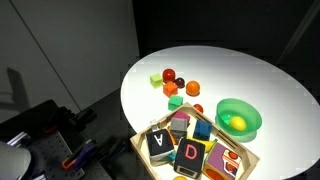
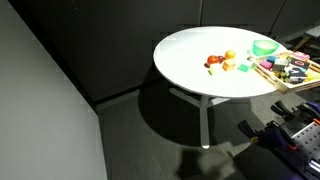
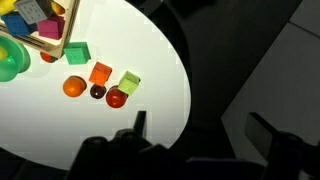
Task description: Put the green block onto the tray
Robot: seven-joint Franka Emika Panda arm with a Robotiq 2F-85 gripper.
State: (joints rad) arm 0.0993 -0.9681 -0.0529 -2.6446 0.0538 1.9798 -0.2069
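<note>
A green block point(image 3: 77, 52) lies on the white round table point(image 3: 60, 125), just beside the wooden tray point(image 3: 55, 45); it also shows in an exterior view point(image 1: 175, 101). A paler yellow-green block point(image 3: 129, 82) lies further from the tray, at the end of the group in an exterior view point(image 1: 154, 78). The tray point(image 1: 245, 158) holds several coloured letter blocks. My gripper point(image 3: 200, 130) is open and empty, high above the table's edge, well apart from both blocks. It shows in neither exterior view.
An orange block point(image 3: 100, 73), an orange ball point(image 3: 74, 87), a dark red ball point(image 3: 97, 92) and a red ball point(image 3: 117, 98) lie near the blocks. A green bowl point(image 1: 238, 118) stands by the tray. Dark floor lies beyond the table edge.
</note>
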